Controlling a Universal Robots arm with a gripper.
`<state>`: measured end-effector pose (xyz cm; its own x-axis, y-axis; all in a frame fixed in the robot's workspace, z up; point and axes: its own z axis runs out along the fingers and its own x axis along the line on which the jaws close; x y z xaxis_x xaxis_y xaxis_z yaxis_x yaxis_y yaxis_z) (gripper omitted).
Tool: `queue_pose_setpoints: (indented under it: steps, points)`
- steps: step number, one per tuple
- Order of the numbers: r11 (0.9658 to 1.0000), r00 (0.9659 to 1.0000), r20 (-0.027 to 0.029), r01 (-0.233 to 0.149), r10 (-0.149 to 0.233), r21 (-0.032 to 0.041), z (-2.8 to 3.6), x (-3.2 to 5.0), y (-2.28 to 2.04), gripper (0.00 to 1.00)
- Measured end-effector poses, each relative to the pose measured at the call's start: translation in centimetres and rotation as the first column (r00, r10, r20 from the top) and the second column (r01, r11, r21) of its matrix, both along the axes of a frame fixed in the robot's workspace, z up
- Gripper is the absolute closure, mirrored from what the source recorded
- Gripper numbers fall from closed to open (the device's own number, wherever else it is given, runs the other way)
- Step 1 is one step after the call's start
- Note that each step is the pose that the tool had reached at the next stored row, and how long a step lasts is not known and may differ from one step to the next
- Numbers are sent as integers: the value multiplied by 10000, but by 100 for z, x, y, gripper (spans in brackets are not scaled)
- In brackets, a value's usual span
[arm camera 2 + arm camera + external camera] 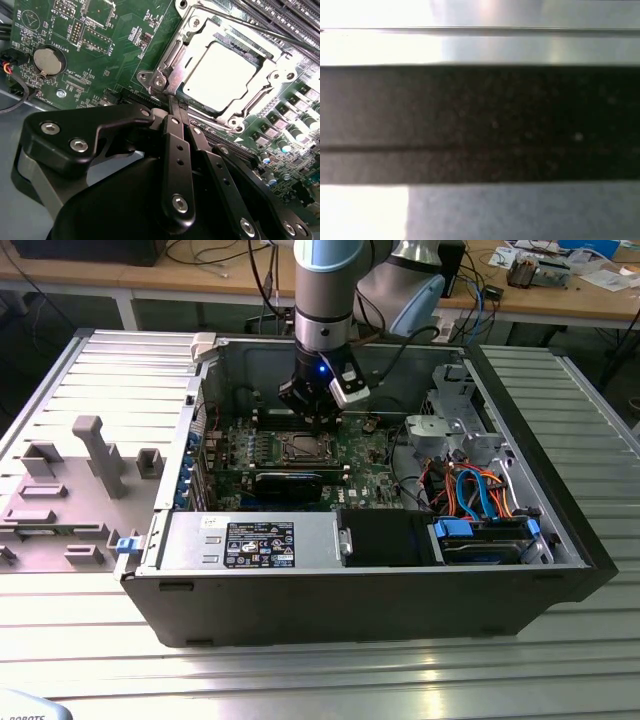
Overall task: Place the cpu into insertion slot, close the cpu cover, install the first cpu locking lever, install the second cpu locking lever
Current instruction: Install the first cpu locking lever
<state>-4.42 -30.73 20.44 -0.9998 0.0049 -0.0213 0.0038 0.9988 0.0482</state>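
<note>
In the second wrist view the cpu (220, 75) lies flat in the insertion slot (150, 77), silver top facing up. The cpu cover (175, 52) lies down around it, its cut-out framing the chip. A thin locking lever rod (250, 27) runs along the socket's far side. My gripper (172, 102) has its black fingers (175, 145) pressed together, tips at the socket's near corner, with nothing seen between them. In the exterior view the gripper (322, 420) hangs just above the insertion slot (298, 447) on the green motherboard inside the open computer case.
A coin battery (48, 61) and long memory slots (285, 22) flank the socket. In the case are a long black card (290, 480), a power supply (250, 540) and a drive cage with blue and orange cables (480, 495). A grey fixture (90, 455) stands at the exterior view's left.
</note>
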Motion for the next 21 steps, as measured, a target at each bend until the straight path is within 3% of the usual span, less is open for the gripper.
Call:
queue_pose_setpoints:
  steps: [3, 7, 10, 13, 21]
  points:
    - [10000, 10000, -1, -1, 1, -40, -27, 0, 0, 89]
    - [10000, 10000, 0, 1, -1, -34, -42, 0, 0, 89]
    - [9999, 10000, 3, 0, 0, 113, -47, 1, 1, 89]
    - [9999, 10000, 4, 1, -1, 137, -48, 1, 2, 89]
    - [9999, 10000, 2, -1, 1, 133, 57, 2, 1, 89]
